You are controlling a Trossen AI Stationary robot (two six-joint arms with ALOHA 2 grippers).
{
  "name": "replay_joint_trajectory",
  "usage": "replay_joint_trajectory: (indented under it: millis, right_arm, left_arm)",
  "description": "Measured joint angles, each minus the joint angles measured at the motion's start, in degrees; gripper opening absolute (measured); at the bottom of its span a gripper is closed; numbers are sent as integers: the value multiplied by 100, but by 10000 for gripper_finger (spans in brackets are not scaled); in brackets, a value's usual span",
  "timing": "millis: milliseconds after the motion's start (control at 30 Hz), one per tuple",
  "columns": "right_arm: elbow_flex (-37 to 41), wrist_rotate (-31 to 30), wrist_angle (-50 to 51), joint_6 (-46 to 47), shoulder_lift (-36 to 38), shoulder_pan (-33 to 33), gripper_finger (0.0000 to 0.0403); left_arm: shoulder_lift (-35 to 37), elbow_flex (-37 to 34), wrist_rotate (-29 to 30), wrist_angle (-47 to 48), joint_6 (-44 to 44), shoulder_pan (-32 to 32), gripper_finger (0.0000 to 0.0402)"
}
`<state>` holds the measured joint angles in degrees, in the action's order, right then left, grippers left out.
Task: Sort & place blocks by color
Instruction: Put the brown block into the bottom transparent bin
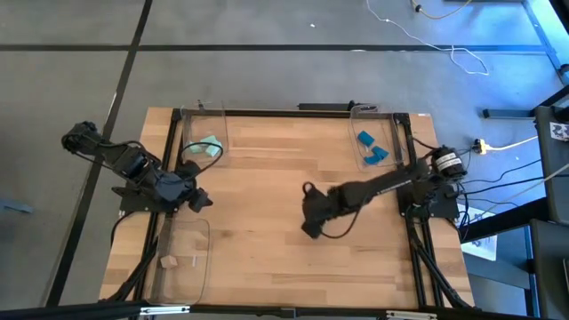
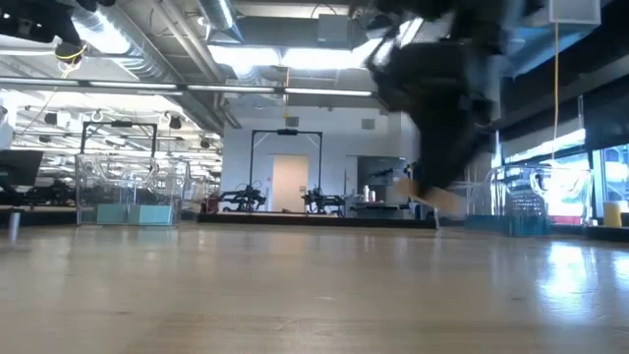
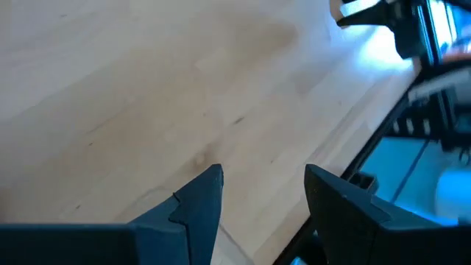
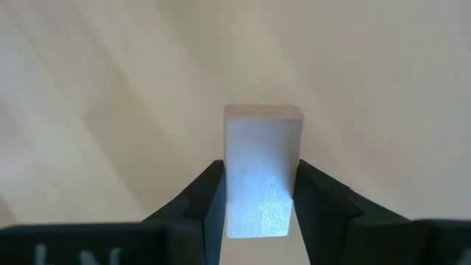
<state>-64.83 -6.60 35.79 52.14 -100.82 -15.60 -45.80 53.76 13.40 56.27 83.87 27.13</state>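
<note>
My right gripper (image 1: 311, 228) hangs over the middle of the table, shut on a pale wood block (image 4: 263, 158). My left gripper (image 3: 261, 195) is open over bare table near the left edge, beside the left trays (image 1: 203, 199). Mint-teal blocks (image 1: 206, 147) lie in the far-left clear tray. Deep blue blocks (image 1: 372, 151) lie in the far-right tray. One more wood block rests on the floor of the near-left tray. My right gripper pinches the wood block between its two fingers, which sit on two opposite long sides (image 4: 234, 188). The fingers come from above, pointing down at the table. The block's free end (image 4: 263, 112) sticks out past the fingertips. In the low view the block (image 2: 439, 202) seems clear of the table.
Three clear trays sit on the wood table: far left (image 1: 203, 114), far right (image 1: 378, 114), near left (image 1: 206, 233). A black frame (image 1: 267, 113) runs along the table's edges. Bare wood lies between the trays.
</note>
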Motion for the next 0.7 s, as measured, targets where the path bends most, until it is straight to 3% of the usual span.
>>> replay_joint_trajectory:
  millis: [233, 400, 533, 700]
  right_arm:
    - [-824, -833, -12, -1783, 18, 580, 129]
    - [-1298, -1245, -230, -2787, 20, 875, 129]
    - [-1476, -1513, -519, -3373, 26, 993, 129]
    - [-1529, -1891, -930, -4003, 26, 1026, 129]
  left_arm:
    - [0, -2, 494, 1, 262, -361, 185]
    - [0, -2, 1129, -35, -1535, -664, 185]
    - [0, -2, 1336, -351, -1433, -1030, 185]
    - [-95, -2, 1294, -1475, -1706, -1464, 185]
